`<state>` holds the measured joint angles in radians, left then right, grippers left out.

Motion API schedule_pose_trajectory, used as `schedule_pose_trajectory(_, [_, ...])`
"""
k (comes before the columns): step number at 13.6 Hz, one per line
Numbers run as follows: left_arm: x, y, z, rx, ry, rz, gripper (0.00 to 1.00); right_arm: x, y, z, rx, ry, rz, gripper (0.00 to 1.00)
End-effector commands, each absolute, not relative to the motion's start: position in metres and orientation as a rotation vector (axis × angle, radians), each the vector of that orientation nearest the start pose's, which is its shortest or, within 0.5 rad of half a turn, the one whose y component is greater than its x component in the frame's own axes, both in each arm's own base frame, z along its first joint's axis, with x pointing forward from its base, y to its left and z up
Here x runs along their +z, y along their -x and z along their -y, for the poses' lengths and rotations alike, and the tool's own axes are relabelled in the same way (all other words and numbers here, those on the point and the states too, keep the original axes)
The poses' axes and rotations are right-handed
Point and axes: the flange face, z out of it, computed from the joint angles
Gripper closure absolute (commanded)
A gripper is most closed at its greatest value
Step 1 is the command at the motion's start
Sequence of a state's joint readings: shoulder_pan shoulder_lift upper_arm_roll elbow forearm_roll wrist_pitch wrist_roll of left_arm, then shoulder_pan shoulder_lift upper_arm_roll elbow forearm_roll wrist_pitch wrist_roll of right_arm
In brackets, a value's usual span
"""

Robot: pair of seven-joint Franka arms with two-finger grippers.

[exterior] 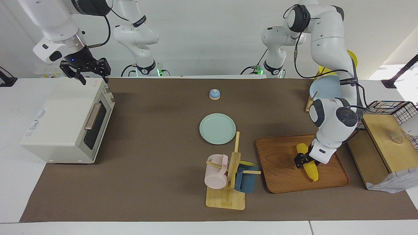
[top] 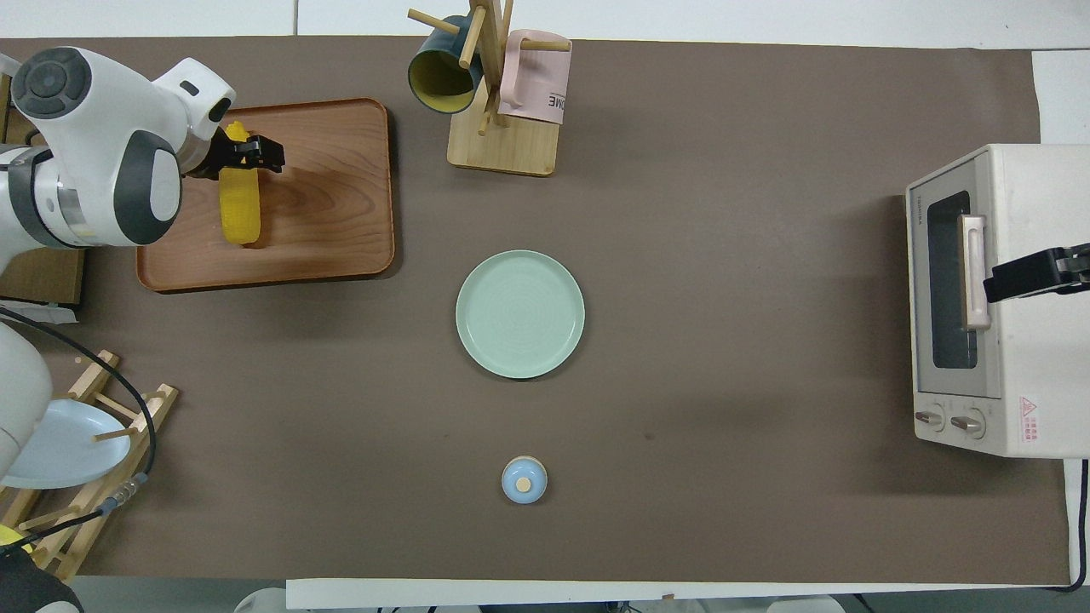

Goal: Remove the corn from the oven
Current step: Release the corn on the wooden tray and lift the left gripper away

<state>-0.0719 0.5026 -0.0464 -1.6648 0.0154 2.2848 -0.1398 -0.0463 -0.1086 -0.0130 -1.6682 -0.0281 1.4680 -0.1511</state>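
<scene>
Brown mat over a white worktop (exterior: 9, 182), pale wall at the robots' end. Corn (exterior: 308, 164) on the wooden tray (exterior: 281, 169) (toward the left arm's end), under opening left gripper (exterior: 302, 160) fingers. Right gripper (exterior: 85, 72), fingers spread, raised over the shut toaster oven (exterior: 62, 124).

White arms (exterior: 329, 39), dark joints, black cables, seemingly black claws.
</scene>
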Motion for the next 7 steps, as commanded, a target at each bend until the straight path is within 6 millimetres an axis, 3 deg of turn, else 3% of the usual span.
schedule_pose_trajectory(1, [0.41,-0.659,0.047,-0.138,3.123,0.091,0.0,0.627,-0.518,0.036,0.166,3.127,0.151,0.0])
schedule_pose_trajectory(3, [0.468,-0.633,0.028,-0.08,3.081,0.099,0.0,0.624,-0.523,0.041,0.176,3.119,0.132,0.0])
schedule_pose_trajectory(5, [0.521,-0.602,0.019,0.004,3.07,0.121,0.0,0.633,-0.522,0.042,0.171,3.129,0.126,0.0])
schedule_pose_trajectory(7, [0.573,-0.592,0.016,0.064,3.066,0.04,0.0,0.633,-0.525,0.043,0.164,3.142,0.12,0.0])
